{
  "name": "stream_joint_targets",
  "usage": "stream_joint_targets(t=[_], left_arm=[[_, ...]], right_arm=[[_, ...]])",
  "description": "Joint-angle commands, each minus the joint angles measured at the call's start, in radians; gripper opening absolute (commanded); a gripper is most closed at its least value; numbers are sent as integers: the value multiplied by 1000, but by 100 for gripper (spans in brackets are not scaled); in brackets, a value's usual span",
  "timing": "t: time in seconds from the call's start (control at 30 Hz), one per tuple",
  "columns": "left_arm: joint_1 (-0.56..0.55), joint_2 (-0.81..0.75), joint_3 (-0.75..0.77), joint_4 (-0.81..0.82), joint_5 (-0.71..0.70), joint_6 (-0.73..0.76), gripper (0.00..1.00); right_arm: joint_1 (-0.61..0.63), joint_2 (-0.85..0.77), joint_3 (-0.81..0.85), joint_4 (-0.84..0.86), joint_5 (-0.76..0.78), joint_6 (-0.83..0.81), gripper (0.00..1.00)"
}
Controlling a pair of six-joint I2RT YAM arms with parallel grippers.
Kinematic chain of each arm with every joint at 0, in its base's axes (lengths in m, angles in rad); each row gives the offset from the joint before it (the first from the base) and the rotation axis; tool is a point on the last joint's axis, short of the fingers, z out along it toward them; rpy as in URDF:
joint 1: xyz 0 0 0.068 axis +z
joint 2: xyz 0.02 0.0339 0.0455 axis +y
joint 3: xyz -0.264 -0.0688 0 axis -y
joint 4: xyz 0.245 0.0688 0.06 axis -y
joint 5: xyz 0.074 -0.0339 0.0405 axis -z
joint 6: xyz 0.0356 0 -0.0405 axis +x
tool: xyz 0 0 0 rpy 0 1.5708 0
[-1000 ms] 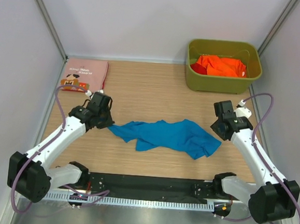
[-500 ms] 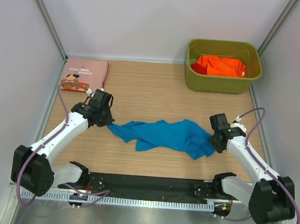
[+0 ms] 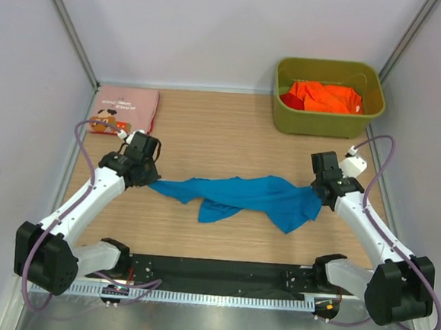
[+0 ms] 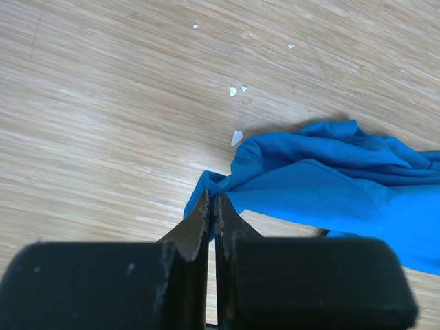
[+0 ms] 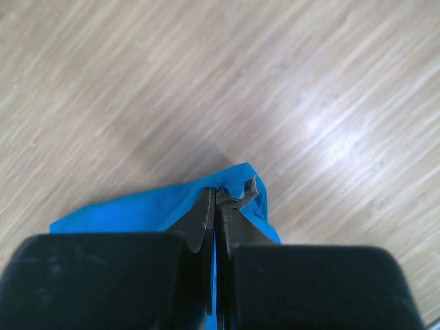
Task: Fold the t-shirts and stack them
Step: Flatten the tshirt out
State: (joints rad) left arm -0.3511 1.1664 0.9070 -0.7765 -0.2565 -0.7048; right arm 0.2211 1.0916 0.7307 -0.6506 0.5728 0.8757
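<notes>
The bright blue t-shirt (image 3: 241, 197) lies crumpled and stretched across the middle of the wooden table. My left gripper (image 3: 149, 181) is shut on its left end; the left wrist view shows blue cloth (image 4: 323, 185) pinched between the closed jaws of that gripper (image 4: 214, 203). My right gripper (image 3: 317, 194) is shut on the shirt's right edge, with blue fabric (image 5: 137, 210) caught at its tips (image 5: 215, 196). A folded pink t-shirt (image 3: 123, 109) with brown print lies at the back left. Orange (image 3: 325, 97) and red (image 3: 291, 100) t-shirts sit in the bin.
An olive-green plastic bin (image 3: 327, 124) stands at the back right corner. Small white specks (image 4: 237, 89) lie on the wood near the left gripper. White walls enclose the table on three sides. A black rail (image 3: 220, 272) runs along the near edge between the arm bases.
The right gripper came down onto the shirt's right edge, closed on it and drew back right. The left gripper shifted slightly left, and the blue shirt now stretches longer between them.
</notes>
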Motion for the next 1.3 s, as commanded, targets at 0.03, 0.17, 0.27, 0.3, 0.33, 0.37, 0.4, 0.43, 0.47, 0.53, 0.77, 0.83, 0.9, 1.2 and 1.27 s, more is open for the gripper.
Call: stream_joint_targets(t=[0.03, 0.17, 0.27, 0.3, 0.33, 0.37, 0.4, 0.43, 0.47, 0.53, 0.77, 0.83, 0.9, 1.2, 1.27], left_arm=[[8, -2, 17, -3, -38, 11, 0], [8, 15, 10, 23, 26, 4, 0], [8, 38, 13, 43, 51, -8, 0], [9, 42, 18, 46, 57, -15, 0], [8, 48, 18, 57, 63, -18, 0], [8, 53, 18, 66, 71, -22, 0], [8, 62, 18, 75, 83, -25, 0], [8, 70, 17, 91, 88, -31, 0], [8, 78, 16, 95, 91, -32, 0], [8, 95, 15, 109, 102, -32, 0], [8, 101, 0, 137, 131, -24, 0], [9, 101, 0, 138, 137, -22, 0], [8, 98, -2, 140, 146, -19, 0], [8, 99, -5, 152, 158, -19, 0], [9, 104, -2, 152, 158, -19, 0]], right_arm=[[-3, 82, 85, 135, 65, -121, 1], [-9, 201, 143, 178, 32, -188, 2], [-29, 300, 267, 27, 54, -187, 31], [-31, 318, 307, -36, 68, -144, 40], [-29, 326, 346, -100, 79, -115, 44], [-31, 315, 399, -223, 93, -68, 47], [-29, 295, 410, -263, 79, -31, 50], [-31, 269, 406, -288, 50, 44, 50], [-31, 192, 365, -293, 18, 74, 50], [-31, 115, 291, -268, -95, 170, 50], [-29, -33, 30, -216, -143, 393, 50], [-31, -45, 1, -189, -157, 420, 50], [-29, -36, -39, -156, -185, 466, 50], [-32, 45, -125, -81, -168, 574, 51], [-31, 50, -145, -45, -169, 591, 50]])
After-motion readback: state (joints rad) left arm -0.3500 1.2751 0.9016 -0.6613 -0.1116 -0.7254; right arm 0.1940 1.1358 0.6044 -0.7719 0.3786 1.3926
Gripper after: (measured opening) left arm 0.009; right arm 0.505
